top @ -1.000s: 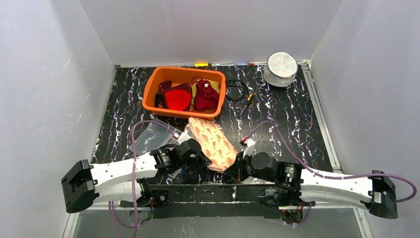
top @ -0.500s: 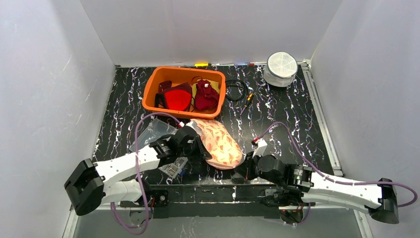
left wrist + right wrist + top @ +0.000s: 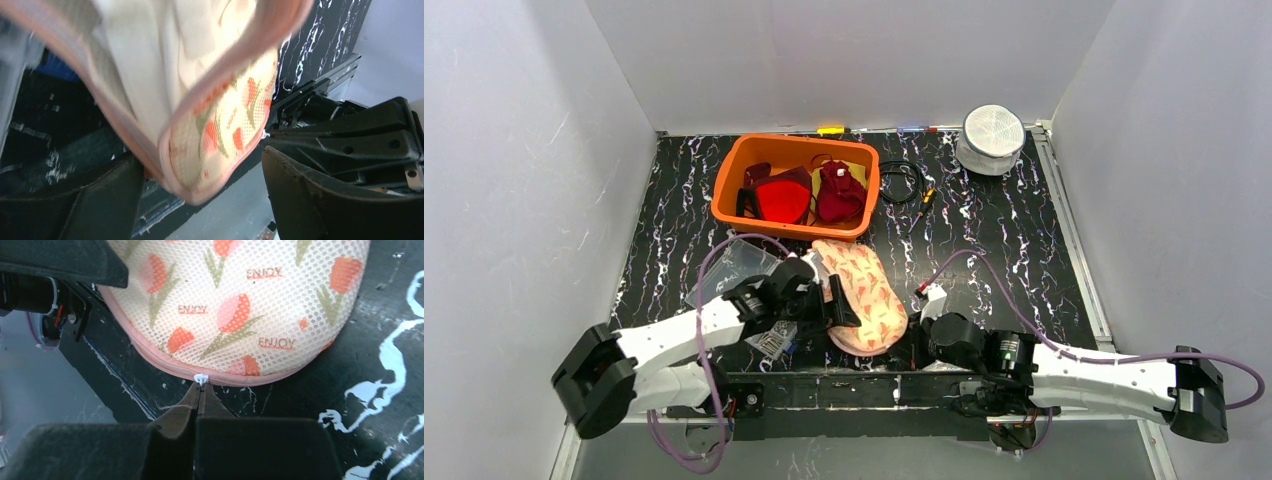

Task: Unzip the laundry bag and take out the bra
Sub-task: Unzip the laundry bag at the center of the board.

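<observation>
The laundry bag (image 3: 871, 293) is a cream mesh pouch with tulip print and a pink zipper, lying near the table's front edge between the arms. My left gripper (image 3: 836, 302) is open, its fingers (image 3: 305, 192) standing on either side of the bag's end (image 3: 215, 115) without pinching it. In that view the bag's pink edges gape over pale cream fabric; the bra cannot be made out. My right gripper (image 3: 200, 388) is shut on the white zipper pull (image 3: 201, 378) at the bag's near rim (image 3: 240, 295).
An orange bin (image 3: 730, 190) with red garments sits behind the bag. A black cable (image 3: 902, 182) and a white round container (image 3: 992, 138) are at the back right. A clear plastic box (image 3: 727, 270) lies left of the bag. The table's front rail is right under both grippers.
My left gripper has opened and let go of the bag's edge. The right gripper swung right with the zipper pull, then came back left; the bag has settled lower.
</observation>
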{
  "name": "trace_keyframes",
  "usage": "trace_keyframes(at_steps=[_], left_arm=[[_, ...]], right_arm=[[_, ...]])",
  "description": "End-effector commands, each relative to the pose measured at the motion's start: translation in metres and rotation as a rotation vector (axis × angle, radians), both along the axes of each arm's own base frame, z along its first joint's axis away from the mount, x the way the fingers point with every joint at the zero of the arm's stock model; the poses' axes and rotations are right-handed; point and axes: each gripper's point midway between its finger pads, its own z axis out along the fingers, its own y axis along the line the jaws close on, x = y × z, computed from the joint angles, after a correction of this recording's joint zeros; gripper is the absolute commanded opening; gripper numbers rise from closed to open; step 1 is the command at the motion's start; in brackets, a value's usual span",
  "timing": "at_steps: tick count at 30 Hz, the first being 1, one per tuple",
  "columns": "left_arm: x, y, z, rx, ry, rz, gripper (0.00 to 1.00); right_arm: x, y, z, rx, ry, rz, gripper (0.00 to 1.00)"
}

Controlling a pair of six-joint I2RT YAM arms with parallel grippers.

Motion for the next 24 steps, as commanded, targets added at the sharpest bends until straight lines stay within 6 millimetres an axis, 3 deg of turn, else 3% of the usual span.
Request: trace_keyframes(at_steps=[1, 9, 16, 19, 24], left_arm=[[-0.021, 0.021, 0.007, -0.048, 0.058, 0.084, 0.84], [-0.057, 0.047, 0.003, 0.007, 0.120, 0.171, 0.87], [-0.075, 0.028, 0.005, -0.001, 0.140, 0.164, 0.89], [-0.066, 0.018, 0.004, 0.019, 0.112, 0.193, 0.93], [-0.051, 0.018, -0.005, 0.037, 0.107, 0.315, 0.92]], right_arm=[[0.001, 0.032, 0.039, 0.151, -0.037, 0.045, 0.01], [-0.004, 0.055, 0.044, 0.177, -0.028, 0.110, 0.01], [-0.012, 0.074, 0.050, 0.200, -0.035, 0.163, 0.01], [-0.018, 0.083, 0.053, 0.205, -0.041, 0.189, 0.01], [-0.027, 0.091, 0.058, 0.196, -0.068, 0.217, 0.01]])
